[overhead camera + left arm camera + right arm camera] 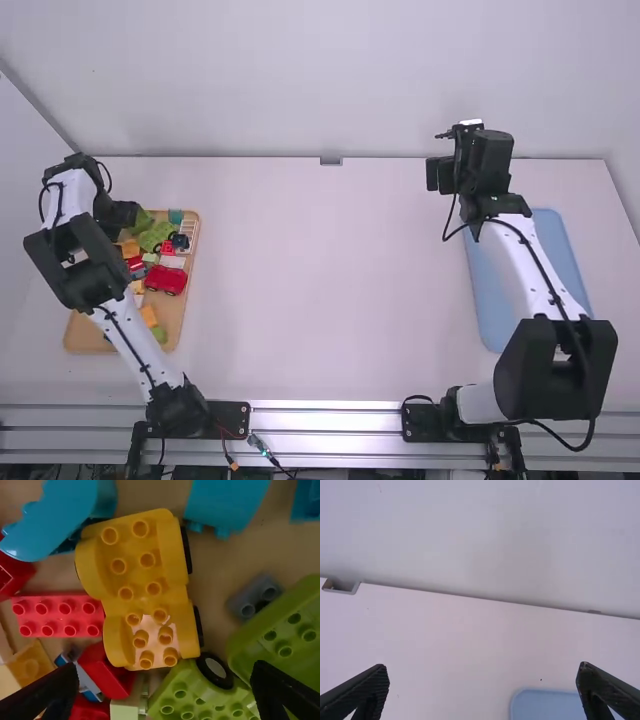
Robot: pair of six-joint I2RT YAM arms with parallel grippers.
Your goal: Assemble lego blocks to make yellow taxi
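Yellow taxi base: lay toward the wooden tray's far left corner, apparently at the picking step. Nearer, saw orange block by near edge, red car midway. Hovered with left gripper released; needed lowering, then squeezing. Waited beyond blue tray's far left corner with right gripper spread.

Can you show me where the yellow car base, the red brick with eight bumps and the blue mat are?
Yellow car base (pixel 145 587): left wrist view, its bumpy middle.
Red brick (pixel 59 617): left wrist view, its bumpy top.
Blue mat (pixel 495 300): high view, its flat part beside the right arm.
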